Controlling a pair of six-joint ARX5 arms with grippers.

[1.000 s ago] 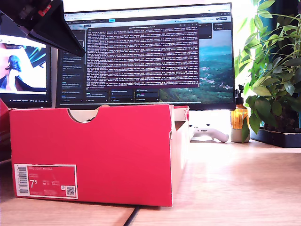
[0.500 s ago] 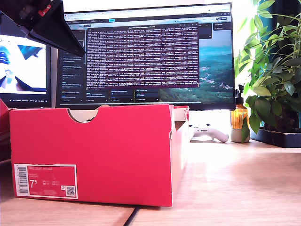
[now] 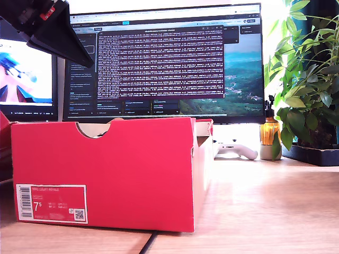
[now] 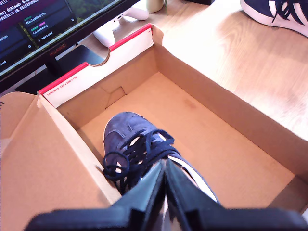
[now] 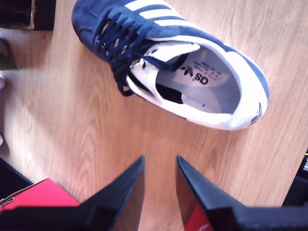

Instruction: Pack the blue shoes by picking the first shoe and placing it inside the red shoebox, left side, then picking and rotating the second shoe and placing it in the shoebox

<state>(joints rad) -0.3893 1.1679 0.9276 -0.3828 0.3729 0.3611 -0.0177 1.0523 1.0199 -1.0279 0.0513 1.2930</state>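
My first gripper (image 4: 165, 169) hangs over the open red shoebox (image 4: 144, 41), its jaws pinched together on the first blue shoe (image 4: 126, 139) at the tongue and collar. That shoe sits inside the box against one long wall, toe toward the notched end near the monitor (image 4: 38, 24) (its laces look dark navy here, not white). In the exterior view the shoebox (image 3: 106, 169) fills the view's left, label facing the camera, with an arm (image 3: 47, 26) at the upper left corner of that view. My second gripper (image 5: 159, 185) hovers above the wooden table (image 5: 62, 134), jaws released and apart, holding nothing. The second blue shoe (image 5: 173, 62) lies on the table just beyond its fingertips, opening upward.
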